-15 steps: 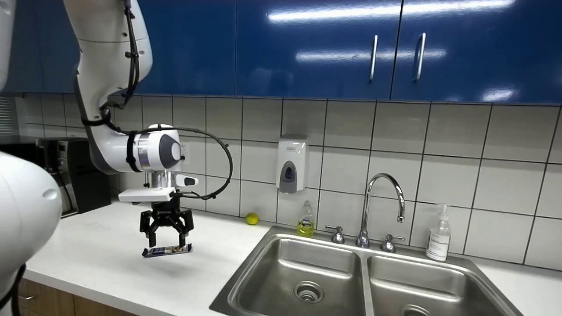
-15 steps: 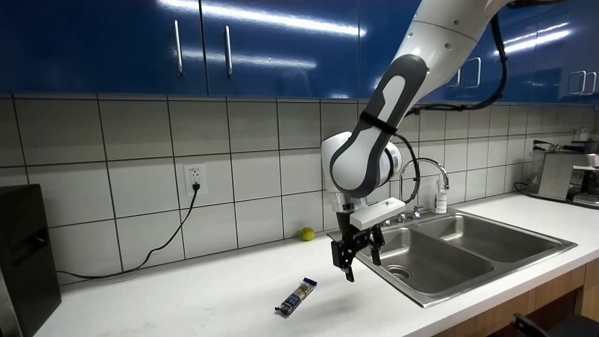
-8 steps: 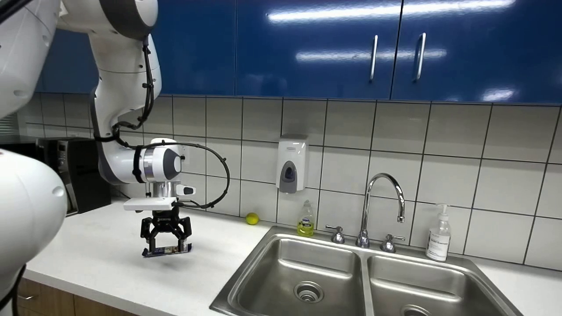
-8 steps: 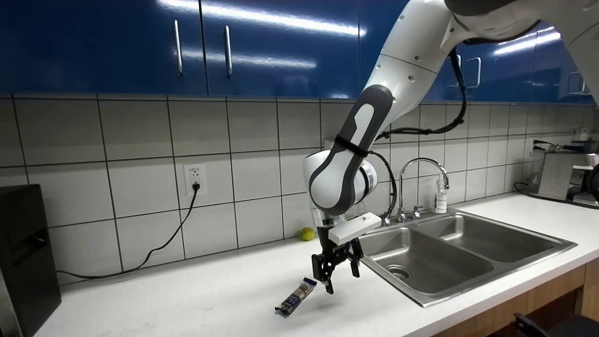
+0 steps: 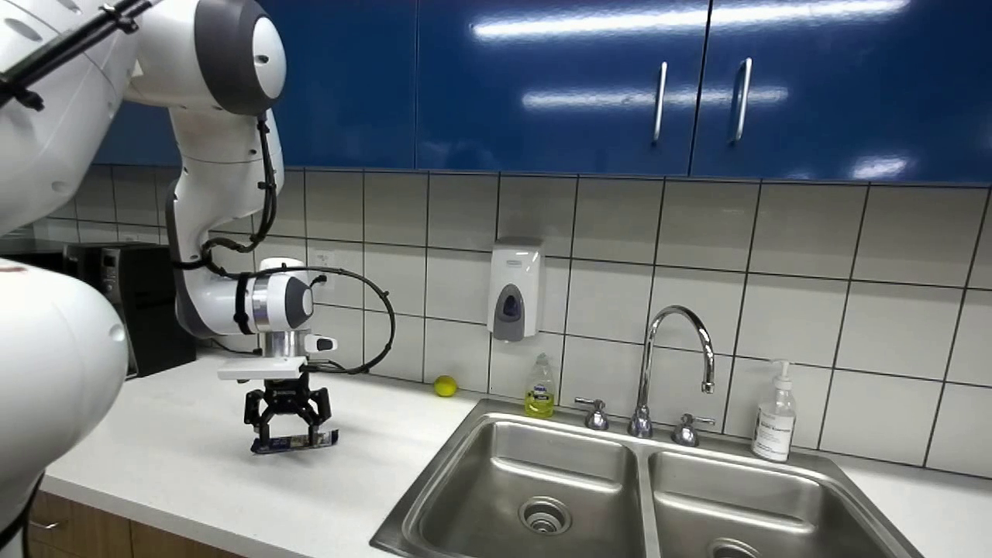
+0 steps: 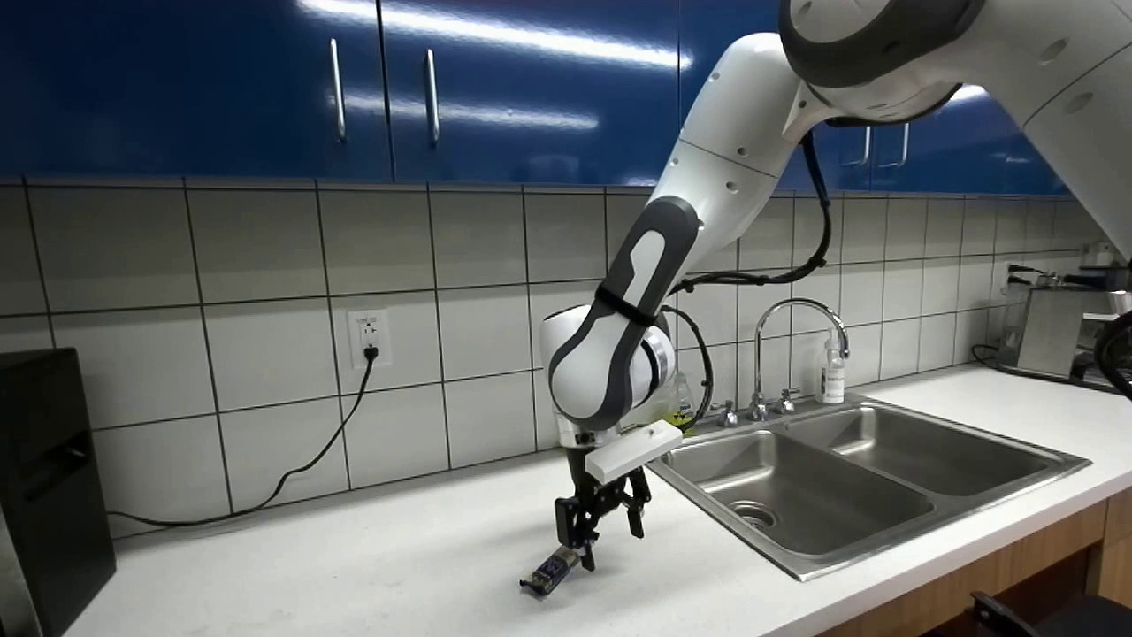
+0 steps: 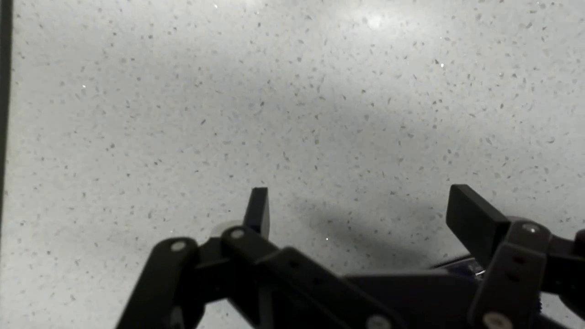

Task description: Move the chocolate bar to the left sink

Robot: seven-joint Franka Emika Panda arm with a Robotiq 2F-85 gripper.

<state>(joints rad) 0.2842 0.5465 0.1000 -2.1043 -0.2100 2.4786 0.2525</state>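
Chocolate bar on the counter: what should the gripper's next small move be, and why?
Probably shift the open gripper sideways, away from the left sink, over the chocolate bar before closing. In an exterior view the gripper stands on the bar's sink side; the wrist view shows countertop between the fingers, the bar peeking out lower down, mostly hidden by the gripper.

Light falls from above, bright and fairly even on the white tabletop (image 5: pixel 217 488); the wall tiles (image 6: pixel 482 332) over its back edge look greyer. In both exterior views long white streaks glare off the glossy blue cabinets (image 5: pixel 558 62), pale bands shine in the left sink (image 5: pixel 473 504), and a soft shadow spreads below the gripper (image 5: pixel 288 434). Toward the tabletop's far left corner the black appliance (image 5: pixel 159 310) loses detail in darkness. Lettering on the chocolate bar (image 6: pixel 548 575) is too blurred to read. The wrist view shows a small, washed-out glare spot on the tabletop.
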